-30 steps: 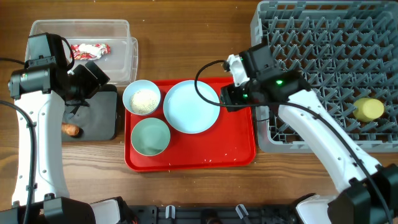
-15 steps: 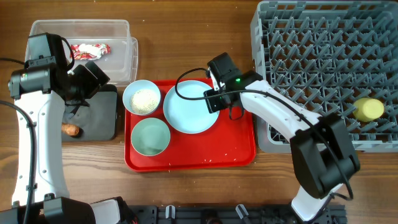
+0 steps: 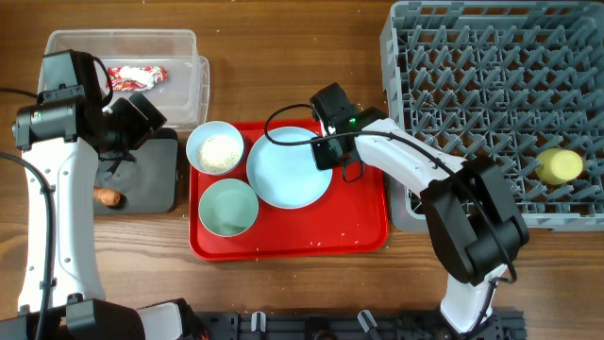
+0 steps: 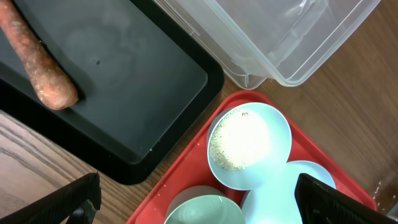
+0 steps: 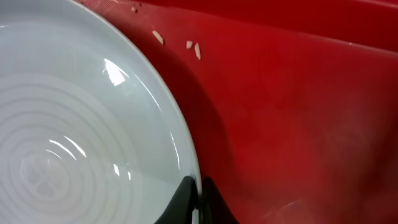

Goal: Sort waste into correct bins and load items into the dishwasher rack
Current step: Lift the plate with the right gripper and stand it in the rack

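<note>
The right tool [image 5: 198, 202] is shown by the right wrist view alone to be pinched narrow on the rim of the light-blue plate [image 5: 74, 124], the rim caught between its tips. From overhead that grip is hidden beneath the wrist. Loose rice grains [image 5: 198, 51] are picked out on the red serving tray [image 5: 298, 93], just beside the plate lying on it.

In the left wrist view the left tool [image 4: 196, 190] is seen spread wide above the white bowl [image 4: 249, 146] of rice and the black tray [image 4: 137, 93], where the sausage stick [image 4: 40, 65] lies.

Overhead, the right arm is reached leftward from the grey dishwasher rack [image 3: 472, 57] and bent low, while the left arm is held over the black tray's corner. The snack wrapper [image 3: 135, 76] is seen in the clear tub [image 3: 123, 40], the yellow cup [image 3: 560, 166] in the rack and the pale-green bowl [image 3: 227, 207] on the red tray. Everything is carried by a wooden tabletop [image 3: 283, 76].
</note>
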Robot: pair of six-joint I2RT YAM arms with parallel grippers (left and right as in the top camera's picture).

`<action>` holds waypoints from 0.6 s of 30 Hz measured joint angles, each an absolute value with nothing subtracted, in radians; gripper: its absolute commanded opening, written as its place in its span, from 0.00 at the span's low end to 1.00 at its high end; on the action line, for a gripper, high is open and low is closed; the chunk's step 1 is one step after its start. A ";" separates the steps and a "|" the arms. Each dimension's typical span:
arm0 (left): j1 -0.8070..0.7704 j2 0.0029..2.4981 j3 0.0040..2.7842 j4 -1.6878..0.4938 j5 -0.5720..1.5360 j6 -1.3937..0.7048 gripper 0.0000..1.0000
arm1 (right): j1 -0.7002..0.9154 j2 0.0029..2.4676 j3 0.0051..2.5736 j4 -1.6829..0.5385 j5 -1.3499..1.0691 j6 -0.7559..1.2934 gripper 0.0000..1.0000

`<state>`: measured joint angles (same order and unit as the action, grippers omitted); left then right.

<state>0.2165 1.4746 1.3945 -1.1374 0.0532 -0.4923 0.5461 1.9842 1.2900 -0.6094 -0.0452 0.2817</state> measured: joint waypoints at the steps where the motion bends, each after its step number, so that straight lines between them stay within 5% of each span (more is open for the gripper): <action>1: 0.216 1.475 1.394 -1.137 0.054 -0.492 1.00 | 0.542 1.984 1.290 -0.612 -0.049 0.290 0.04; 7: 0.216 1.475 1.394 -1.137 0.054 -0.492 1.00 | 0.484 1.949 1.289 -0.663 -0.014 0.297 0.04; 18: 0.216 1.475 1.394 -1.137 0.053 -0.492 1.00 | 0.404 1.514 1.289 -0.703 0.210 0.184 0.04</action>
